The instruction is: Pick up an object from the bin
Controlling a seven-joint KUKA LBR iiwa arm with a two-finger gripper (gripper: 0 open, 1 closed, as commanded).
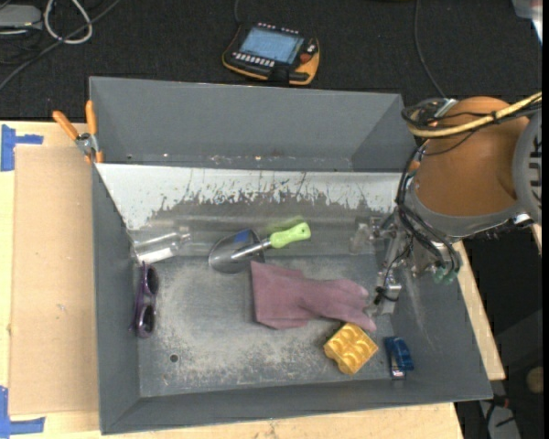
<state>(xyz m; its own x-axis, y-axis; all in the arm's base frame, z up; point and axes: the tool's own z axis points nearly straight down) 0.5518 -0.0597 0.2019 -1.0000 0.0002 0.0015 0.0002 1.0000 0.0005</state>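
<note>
My gripper point(385, 291) hangs at the right side of the bin, its tip just over the right end of a crumpled mauve cloth point(297, 302) that lies on the bin floor. Whether it touches the cloth I cannot tell. A yellow waffle-patterned block point(350, 347) lies just below and left of the gripper, by the front wall. Right of the block sits a small blue object point(398, 356).
A metal scoop with a green handle point(256, 243) lies behind the cloth. A clear cup point(157, 244) lies on its side at the back left, and purple sunglasses point(145, 300) rest along the left wall. The arm's orange cover looms over the bin's right rim.
</note>
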